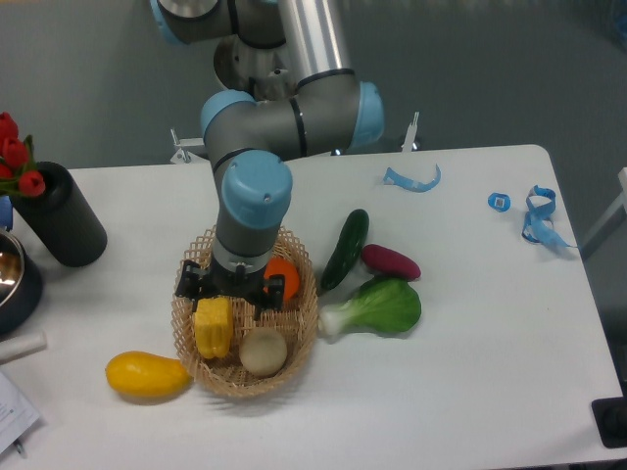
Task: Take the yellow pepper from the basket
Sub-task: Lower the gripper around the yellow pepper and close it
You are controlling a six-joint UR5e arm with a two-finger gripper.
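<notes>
Though the gripper (pixel 228 291) hangs low over the basket (pixel 299 323), the yellow pepper (pixel 214 327) lies just below and slightly left of it, upright. Its fingers appear spread, holding nothing.

the scene is evenly and fairly brightly lit from above, with only soft, faint shadows under the oval woven wicker basket (pixel 294 354) and the smooth oval yellow squash (pixel 147 376) on the white table (pixel 470 343). a pale sheen runs down the polished silver arm tube (pixel 312 37). the picture is slightly soft and grainy throughout, with no clear motion blur.
</notes>
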